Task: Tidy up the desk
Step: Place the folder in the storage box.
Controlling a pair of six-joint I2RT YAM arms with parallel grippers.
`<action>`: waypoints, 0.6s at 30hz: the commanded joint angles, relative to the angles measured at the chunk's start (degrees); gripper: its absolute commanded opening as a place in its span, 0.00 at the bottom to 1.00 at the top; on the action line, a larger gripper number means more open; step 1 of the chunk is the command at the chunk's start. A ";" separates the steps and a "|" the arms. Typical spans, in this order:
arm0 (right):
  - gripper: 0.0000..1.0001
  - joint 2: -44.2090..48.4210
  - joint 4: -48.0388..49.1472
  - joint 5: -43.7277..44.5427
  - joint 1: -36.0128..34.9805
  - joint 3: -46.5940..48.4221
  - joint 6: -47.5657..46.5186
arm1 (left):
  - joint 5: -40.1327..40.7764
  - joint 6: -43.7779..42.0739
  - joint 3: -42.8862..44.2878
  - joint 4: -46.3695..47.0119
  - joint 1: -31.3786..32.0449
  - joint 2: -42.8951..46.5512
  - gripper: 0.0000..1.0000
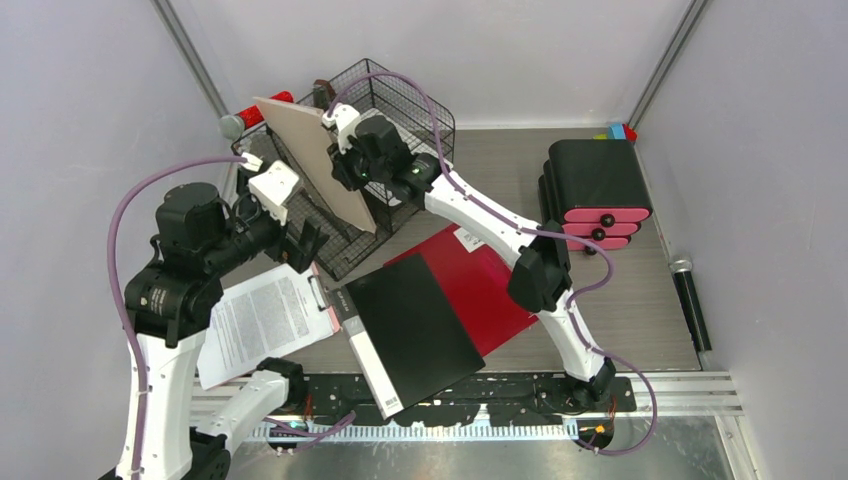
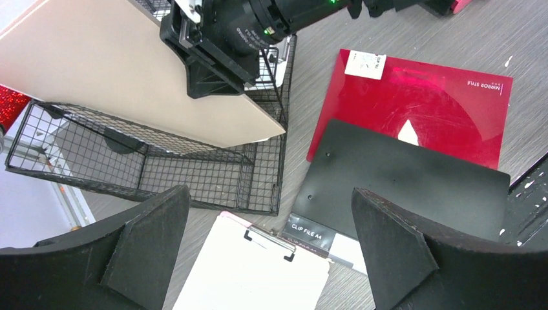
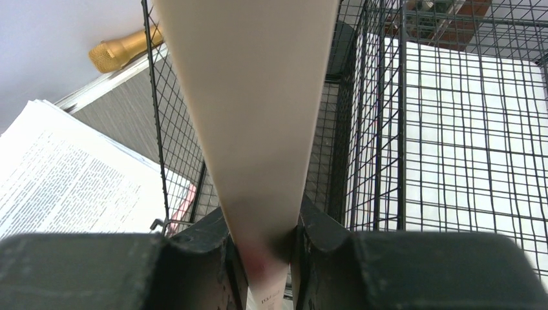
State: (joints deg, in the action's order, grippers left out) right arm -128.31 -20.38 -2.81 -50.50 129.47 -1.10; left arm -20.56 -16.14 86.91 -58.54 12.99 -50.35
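Right fingers [image 3: 216, 248] clamped on the edge of the beige board [image 1: 315, 165], its long axis pointing diagonally over the wire-mesh rack [image 1: 412, 95] at the back-left of the counter [image 1: 640, 300]. Left fingers [image 2: 148, 245] wide open, holding nothing. Right arm's clearly nearer, I reckon.

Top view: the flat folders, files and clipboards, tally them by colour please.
Beige board, in the right gripper: 1
Red folder: 1
Black clip file: 1
Pink clipboard with printed sheet: 1
Total: 4
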 commanded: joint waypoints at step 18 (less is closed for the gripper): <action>0.00 0.32 8.36 0.46 -0.15 5.81 4.48 | 1.34 -0.44 -0.47 -0.39 -0.32 0.38 1.00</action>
State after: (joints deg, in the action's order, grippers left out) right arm -131.98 -23.62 -4.29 -50.43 135.83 0.60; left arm -19.53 -16.88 86.80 -60.27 12.99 -50.22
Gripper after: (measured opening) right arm 0.291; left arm 0.996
